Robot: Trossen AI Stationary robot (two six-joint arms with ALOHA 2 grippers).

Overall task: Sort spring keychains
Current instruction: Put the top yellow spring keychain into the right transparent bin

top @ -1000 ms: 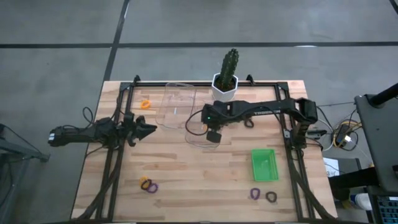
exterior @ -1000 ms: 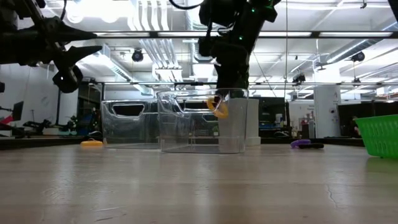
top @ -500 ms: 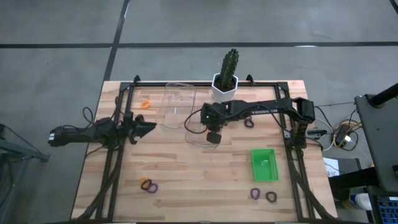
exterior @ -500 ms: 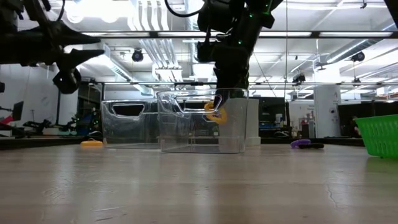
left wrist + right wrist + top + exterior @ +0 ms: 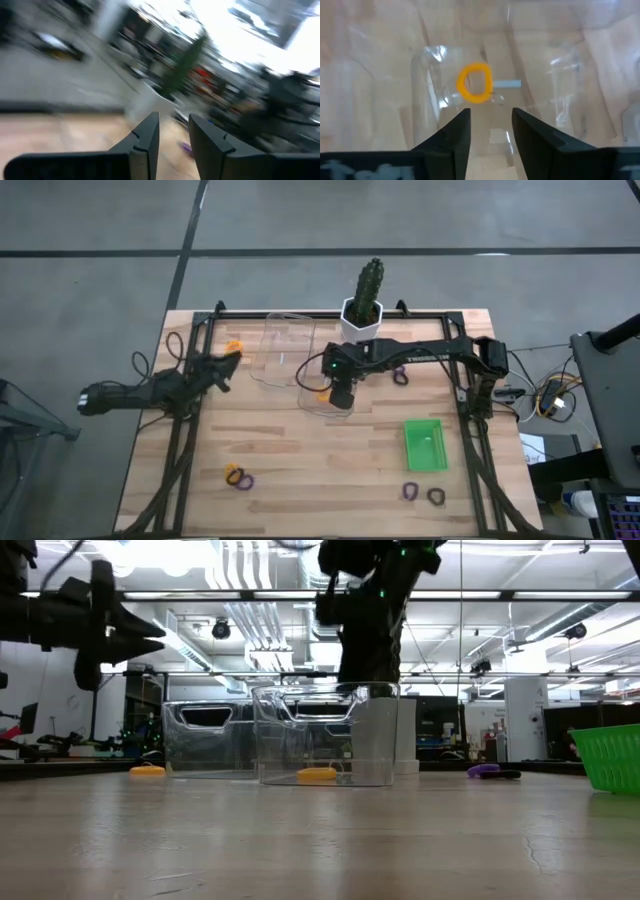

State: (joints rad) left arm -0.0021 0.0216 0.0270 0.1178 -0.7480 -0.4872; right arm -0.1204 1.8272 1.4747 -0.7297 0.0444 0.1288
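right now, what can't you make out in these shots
- Left wrist view: motion blur smears everything past the left claw, so its target cannot be told.
- High view: the right claw hides part of the clear bin under it.
- Low view: the purple and black keychains lie too far off and edge-on to count.
- Right wrist view: the orange keychain is clear, but the bin's walls are only glare.

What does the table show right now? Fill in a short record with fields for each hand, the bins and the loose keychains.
right hand: open, above clear bin
clear bin: holds one orange keychain on its floor
left hand: open, empty, near second orange keychain
green bin: empty
loose keychains: orange, black and purple group; purple and black pair
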